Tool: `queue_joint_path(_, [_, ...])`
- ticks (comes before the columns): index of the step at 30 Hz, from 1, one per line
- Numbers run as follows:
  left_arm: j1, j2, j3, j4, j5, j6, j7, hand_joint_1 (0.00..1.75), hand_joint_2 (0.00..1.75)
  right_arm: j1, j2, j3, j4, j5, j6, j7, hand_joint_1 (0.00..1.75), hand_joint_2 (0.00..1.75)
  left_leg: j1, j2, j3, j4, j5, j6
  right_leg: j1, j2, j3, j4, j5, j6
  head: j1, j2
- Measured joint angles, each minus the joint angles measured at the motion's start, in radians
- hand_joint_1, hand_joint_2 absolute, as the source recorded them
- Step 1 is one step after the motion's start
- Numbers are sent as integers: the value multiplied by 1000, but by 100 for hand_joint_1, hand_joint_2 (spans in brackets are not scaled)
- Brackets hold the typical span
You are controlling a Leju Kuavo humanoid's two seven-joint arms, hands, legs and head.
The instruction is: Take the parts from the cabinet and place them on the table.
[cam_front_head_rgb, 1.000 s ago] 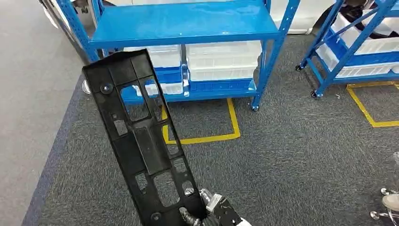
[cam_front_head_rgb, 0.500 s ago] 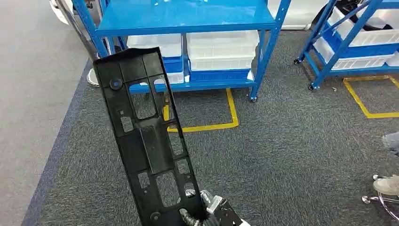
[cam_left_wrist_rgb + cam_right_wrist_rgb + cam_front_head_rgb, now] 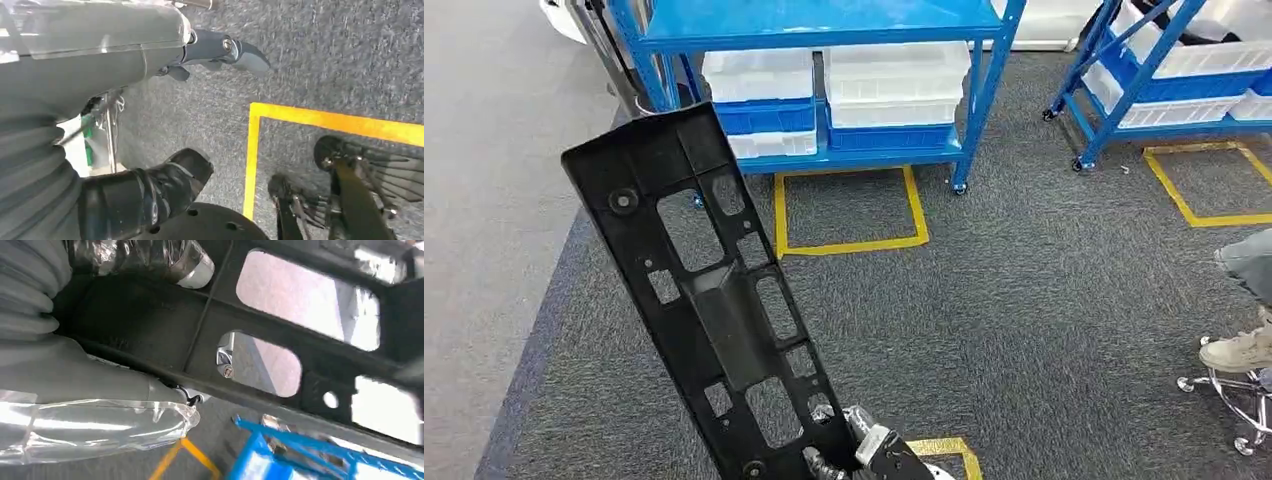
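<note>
Change since the earlier frame: the view has shifted, the blue cabinet (image 3: 824, 60) sitting higher and farther off; the black panel (image 3: 709, 300) leans more to the left.

Item: long black panel with cut-outs, one part taken from the cabinet. Held at its near end by the right robot hand (image 3: 849, 462), fingers clamped on it; the rest rises up and away from that hand over grey carpet.

Left robot hand (image 3: 150, 125): hanging over the carpet, fingers apart, holding nothing.

No table is visible. Handling, by judgement: keep the clamp firm, carry the panel's far end clear of cabinet posts and the seated person's foot (image 3: 1239, 350).
</note>
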Motion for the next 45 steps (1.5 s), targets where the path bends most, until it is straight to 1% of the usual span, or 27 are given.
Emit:
queue_joint_path(2, [1, 0, -1, 0, 0, 0, -1, 0, 175, 4, -3, 2, -6, 22, -19, -2, 175, 175, 10, 0, -5, -8, 24, -15, 11, 1, -12, 0, 18, -13, 1, 0])
queue_joint_path(3, [7, 0, -3, 2, 2, 0, -2, 0, 175, 7, -5, 4, -11, 29, -23, -2, 175, 175, 15, -2, -15, -8, 29, -21, 1, -5, -27, -7, 37, -26, 3, 0])
queue_joint_path(4, [6, 0, -4, 2, 2, 0, -5, 0, 175, 8, -8, 6, -15, 33, -24, -2, 175, 175, 16, -5, -25, 7, -12, -25, 4, -7, -41, -6, 49, -33, 0, 0])
queue_joint_path(6, [9, -2, -8, 2, 4, -1, -4, 0, 175, 13, -9, 12, -30, 42, -31, -4, 175, 175, 17, -5, -52, 127, -162, -34, 4, -5, -79, -6, 75, -42, 0, 0])
queue_joint_path(8, [8, -4, -8, 2, 8, 0, -5, 0, 175, 17, -11, 16, -36, 45, -36, -7, 175, 175, 17, -6, -73, 271, -220, -39, 8, -6, -113, -4, 102, -42, 0, 0])
queue_joint_path(10, [8, -4, -10, 2, 8, 0, -5, 0, 175, 23, -16, 17, -41, 43, -40, -18, 175, 175, 16, -7, -58, 328, -151, -35, 11, 0, -148, 1, 124, -38, 0, 0])
queue_joint_path(11, [8, -4, -15, 2, 6, 3, -6, 0, 175, 28, -19, 17, -48, 39, -44, -33, 175, 175, 15, -10, -16, 290, -96, -28, 11, 3, -167, 7, 137, -35, 1, 0])
queue_joint_path(12, [9, -4, -19, 2, 6, 5, -7, 0, 175, 33, -22, 17, -58, 36, -47, -44, 175, 175, 13, -19, 43, 218, -80, -22, 10, 8, -181, 11, 147, -33, 0, 0])
queue_joint_path(14, [9, -1, -23, 2, 6, 6, -8, 0, 175, 39, -27, 17, -82, 32, -52, -55, 175, 175, 6, -74, 203, 9, -142, -7, 14, 22, -198, 22, 162, -25, 0, 0])
queue_joint_path(15, [10, 0, -24, 2, 6, 6, -8, 0, 175, 40, -29, 17, -90, 29, -53, -56, 175, 175, 9, -71, 226, -50, -172, -6, 13, 26, -202, 25, 171, -20, 1, 0])
queue_joint_path(16, [7, 0, -25, 2, 6, 6, -8, 0, 175, 40, -31, 17, -98, 27, -53, -58, 175, 175, 5, -63, 224, -58, -179, -4, 13, 33, -210, 25, 183, -15, 1, 0])
queue_joint_path(18, [5, -4, -26, 2, 6, 6, -8, 0, 175, 47, -35, 17, -106, 25, -53, -58, 175, 175, 11, -46, 218, -63, -164, 10, 17, 49, -215, 21, 200, 0, 2, 0])
queue_joint_path(19, [4, -6, -27, 2, 6, 6, -8, 0, 175, 52, -40, 17, -111, 25, -53, -59, 175, 175, 13, -29, 215, -65, -155, 15, 10, 40, -223, 39, 183, 1, 1, 0])
queue_joint_path(20, [4, -6, -29, 2, 5, 6, -8, 0, 175, 54, -43, 17, -115, 25, -53, -60, 175, 175, 12, -20, 208, -65, -151, 23, 9, 25, -243, 81, 139, 4, 4, 0])
queue_joint_path(23, [10, -6, -33, 2, 0, 8, -8, 0, 175, 65, -53, 18, -121, 24, -52, -60, 175, 175, 9, 16, 184, -59, -137, 27, -2, 14, -324, 313, 11, 19, 3, 0])
queue_joint_path(25, [9, -6, -37, 2, 0, 10, -8, 0, 175, 73, -61, 18, -122, 22, -53, -61, 175, 175, 9, 35, 171, -53, -131, 22, -7, 9, -300, 318, 20, 24, 3, 0])
queue_joint_path(27, [9, -8, -43, 2, 0, 10, -8, 0, 175, 76, -66, 18, -129, 21, -53, -62, 175, 175, 11, 53, 164, -43, -132, 19, -10, -9, -194, 165, 78, 24, 3, 0])
queue_joint_path(28, [8, -8, -44, 2, 0, 8, -8, 0, 175, 76, -68, 18, -134, 21, -53, -62, 175, 175, 11, 59, 167, -35, -135, 14, -10, -41, -133, 74, 102, 22, 3, 0])
queue_joint_path(29, [7, -8, -45, 2, 0, 9, -10, 0, 175, 74, -69, 18, -138, 21, -53, -63, 175, 175, 2, 68, 156, -25, -140, 6, 2, -69, -118, 40, 83, 13, 3, 0])
queue_joint_path(33, [0, -8, -48, 2, 1, 9, -10, 0, 175, 82, -76, 18, -150, 24, -63, -65, 175, 175, 6, 88, 160, -24, -136, -16, 3, -34, -131, 36, 96, -13, 3, 0])
queue_joint_path(34, [-1, -8, -49, 2, 1, 10, -11, 0, 175, 84, -76, 18, -155, 30, -72, -62, 175, 175, 11, 70, 155, -15, -149, -23, -3, -31, -130, 29, 102, -22, 2, 0])
queue_joint_path(36, [1, -8, -49, 2, 4, 12, -13, 0, 175, 83, -77, 18, -159, 34, -78, -58, 175, 175, 14, 9, 110, 83, -218, -30, -3, -24, -136, 27, 107, -32, 2, 0])
queue_joint_path(38, [3, -9, -50, 2, 7, 13, -15, 0, 175, 84, -79, 18, -160, 34, -80, -56, 175, 175, 14, -4, 31, 248, -289, -33, 2, -15, -145, 29, 109, -36, 2, 0])
queue_joint_path(39, [4, -9, -50, 2, 7, 15, -15, 0, 175, 84, -80, 19, -160, 34, -82, -55, 175, 175, 14, -5, 8, 293, -294, -33, 4, -10, -148, 31, 110, -37, 2, 0])
queue_joint_path(41, [8, -9, -50, 2, 8, 17, -16, 0, 175, 85, -82, 21, -160, 35, -83, -52, 175, 175, 14, -5, 35, 235, -234, -26, 7, 1, -148, 34, 110, -37, 2, 0])
queue_joint_path(43, [9, -8, -50, 2, 8, 22, -16, 0, 175, 84, -82, 23, -160, 35, -86, -51, 175, 175, 12, -7, 118, 61, -141, -14, 10, 7, -143, 35, 111, -36, 2, 0])
queue_joint_path(45, [8, -6, -53, 3, 5, 24, -15, 0, 175, 84, -82, 24, -163, 34, -87, -50, 175, 175, 4, -10, 146, -20, -136, -5, 14, 9, -150, 40, 114, -28, 2, 0])
